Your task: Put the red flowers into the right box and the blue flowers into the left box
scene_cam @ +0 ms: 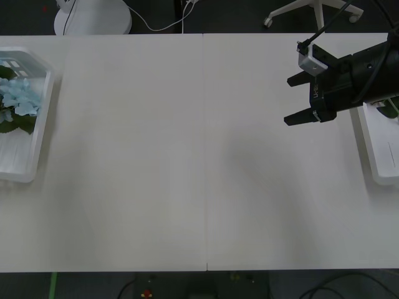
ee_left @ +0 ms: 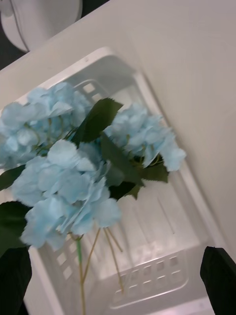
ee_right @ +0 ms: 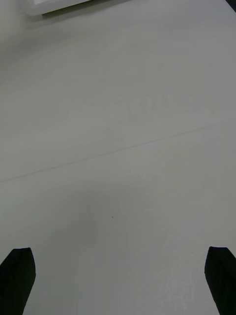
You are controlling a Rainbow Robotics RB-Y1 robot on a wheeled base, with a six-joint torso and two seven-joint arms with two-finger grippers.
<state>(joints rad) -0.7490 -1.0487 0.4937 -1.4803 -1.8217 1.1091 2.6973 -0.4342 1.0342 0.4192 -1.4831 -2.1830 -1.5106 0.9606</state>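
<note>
The blue flowers (scene_cam: 19, 96) lie in the left box (scene_cam: 40, 124) at the table's far left. In the left wrist view the blue flowers (ee_left: 73, 167) fill the far half of the left box (ee_left: 162, 275), pale heads and dark leaves bunched together. My left gripper (ee_left: 118, 285) hovers open just above them, holding nothing. My right gripper (scene_cam: 294, 99) hangs open and empty over bare table, just left of the right box (scene_cam: 374, 156). My right arm covers most of that box, where a bit of green leaf (scene_cam: 389, 109) shows. The red flowers are hidden. The right gripper (ee_right: 118, 280) has bare tabletop beneath it.
A seam (scene_cam: 206, 156) runs front to back down the middle of the white table. Beyond the far edge stand a round white base (scene_cam: 93, 18) with a cable and a chair's wheeled foot (scene_cam: 312, 12). A white rim corner (ee_right: 54, 5) shows far off in the right wrist view.
</note>
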